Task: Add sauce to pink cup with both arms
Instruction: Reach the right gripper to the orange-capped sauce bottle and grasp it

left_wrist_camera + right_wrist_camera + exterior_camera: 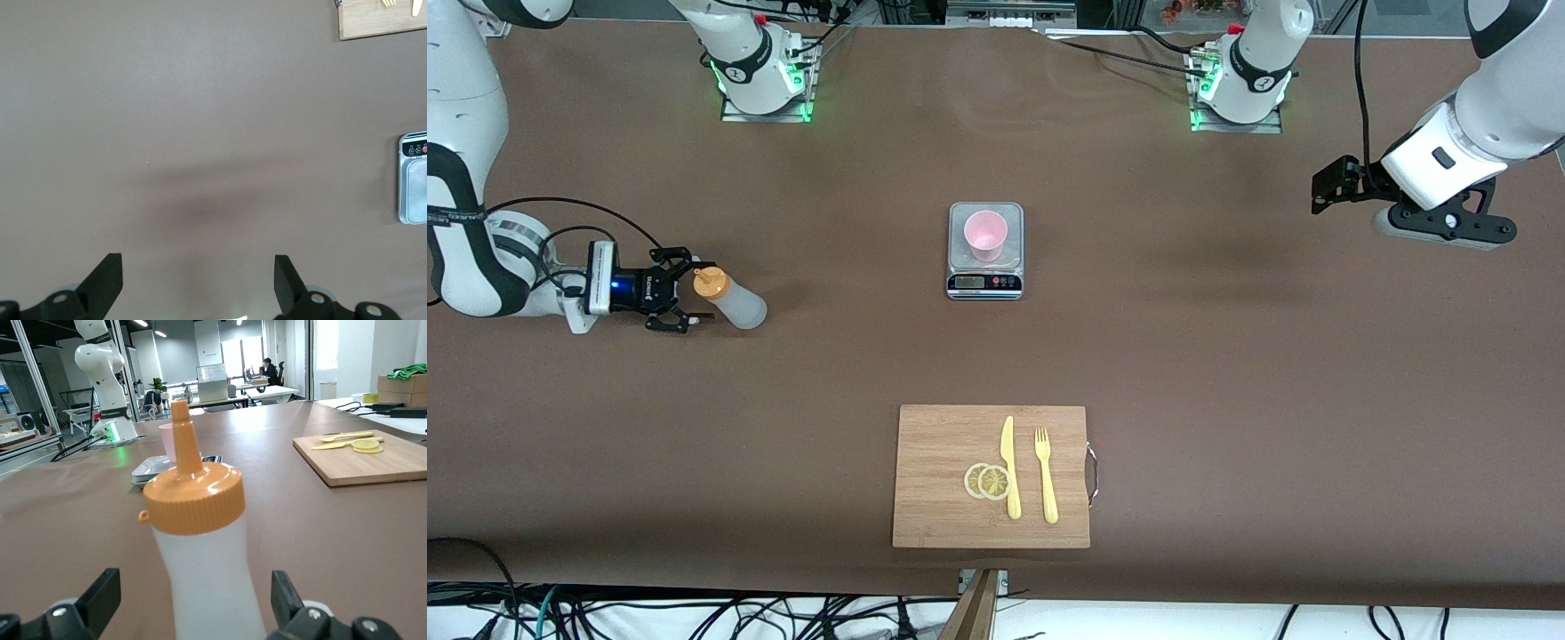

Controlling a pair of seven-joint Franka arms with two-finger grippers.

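The pink cup point(985, 235) stands on the grey scale point(984, 284) mid-table. Toward the right arm's end from the scale, the sauce bottle point(730, 300) stands upright just ahead of the spread fingers of the right gripper point(679, 302), which isn't squeezing it. The left gripper point(1332, 189) hangs over bare table toward the left arm's end, its 2 fingers apart, waiting.

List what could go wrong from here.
The right gripper is moving open toward the upright sauce bottle near its orange cap; a high or uneven squeeze could tip it. The pink cup stands loose on the scale, so a nudge while pouring may topple it.
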